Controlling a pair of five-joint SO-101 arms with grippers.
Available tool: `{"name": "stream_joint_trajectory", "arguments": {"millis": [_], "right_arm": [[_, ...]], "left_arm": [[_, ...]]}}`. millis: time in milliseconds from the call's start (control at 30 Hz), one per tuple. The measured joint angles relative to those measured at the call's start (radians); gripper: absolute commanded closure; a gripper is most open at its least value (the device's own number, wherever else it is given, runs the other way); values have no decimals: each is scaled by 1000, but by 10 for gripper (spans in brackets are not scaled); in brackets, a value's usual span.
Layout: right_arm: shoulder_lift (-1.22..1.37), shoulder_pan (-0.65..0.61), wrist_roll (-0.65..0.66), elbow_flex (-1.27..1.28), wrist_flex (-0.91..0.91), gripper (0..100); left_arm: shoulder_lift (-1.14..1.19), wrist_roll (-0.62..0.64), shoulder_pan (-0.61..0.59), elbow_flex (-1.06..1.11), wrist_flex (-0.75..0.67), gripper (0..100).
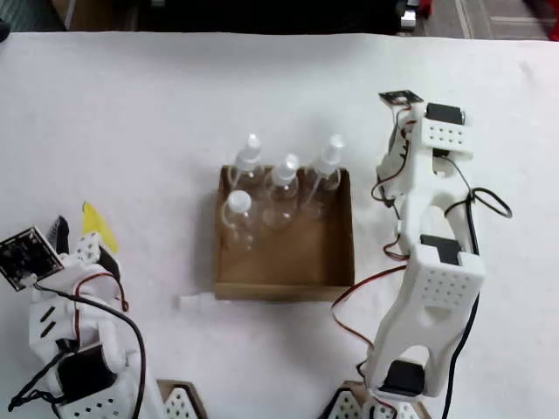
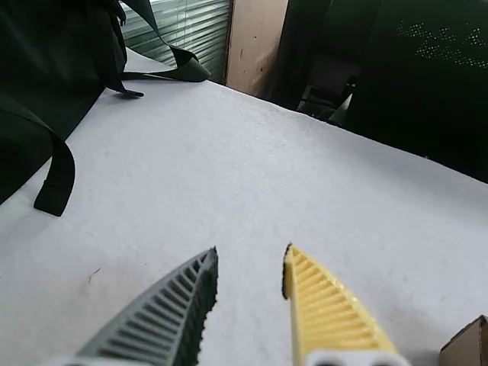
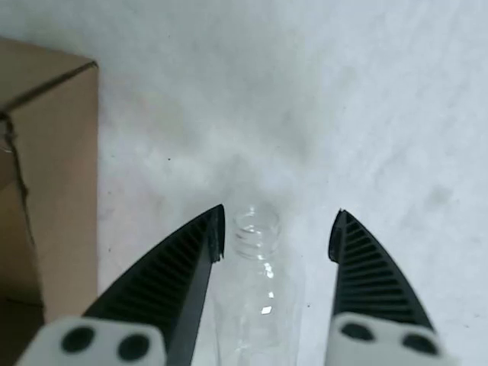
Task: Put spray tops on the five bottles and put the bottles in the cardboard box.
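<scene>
Four bottles with white spray tops are pictured upright in one cardboard box at the centre of the white table; a row of three capped bottles is ranged along the box's upper wall in the high view, and a fourth capped bottle is set just below the leftmost. A fifth bottle, clear and bare at the neck, is flanked by the two spread black fingers of the right gripper, neither touching it, beside the box's outer wall; whether it stands or lies cannot be told. The left gripper, one finger grey, one yellow, is held open over bare table at the high view's lower left. One small white piece is seen off the box's lower left corner.
</scene>
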Motion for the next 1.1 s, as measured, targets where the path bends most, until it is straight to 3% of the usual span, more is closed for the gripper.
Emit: {"name": "stream_joint_trajectory", "arguments": {"millis": [333, 533, 767, 933, 1100], "right_arm": [[68, -2, 57, 0, 6, 811], [74, 32, 66, 0, -21, 893], [74, 32, 66, 0, -54, 892], [74, 34, 66, 0, -75, 987], [46, 34, 69, 0, -64, 966]], "left_arm": [[0, 0, 0, 0, 0, 861], [0, 0, 0, 0, 0, 861], [0, 0, 0, 0, 0, 861], [0, 0, 0, 0, 0, 861], [0, 0, 0, 0, 0, 861]]}}
